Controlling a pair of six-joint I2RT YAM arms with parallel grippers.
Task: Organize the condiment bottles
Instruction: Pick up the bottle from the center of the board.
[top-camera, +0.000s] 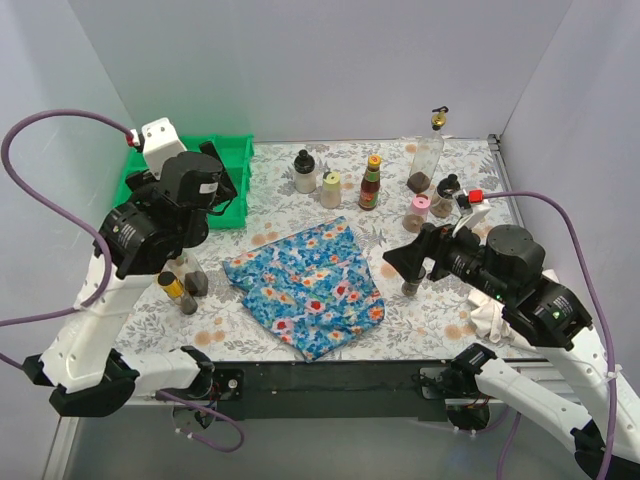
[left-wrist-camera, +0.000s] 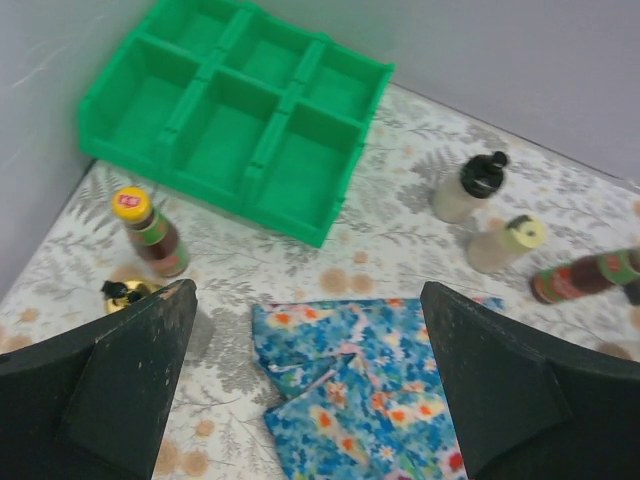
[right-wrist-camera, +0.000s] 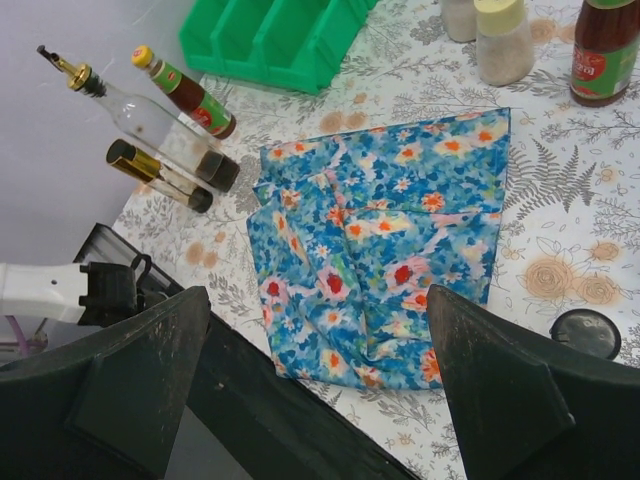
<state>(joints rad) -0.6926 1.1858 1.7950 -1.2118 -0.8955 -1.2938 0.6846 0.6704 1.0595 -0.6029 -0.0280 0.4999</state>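
Condiment bottles stand on the floral table. At the back are a white black-capped bottle, a cream one, a red-labelled yellow-capped sauce, a tall clear gold-topped bottle, a pink-lidded jar and a dark black-capped jar. At the near left are another yellow-capped sauce, a clear gold-spouted bottle and a small gold-capped one. My left gripper is open and empty, high above the cloth's left edge. My right gripper is open and empty above the table by the cloth's right edge.
A green compartment tray, its cells empty in the left wrist view, sits at the back left. A crumpled blue floral cloth lies mid-table. A dark-capped jar stands just right of the cloth under my right arm.
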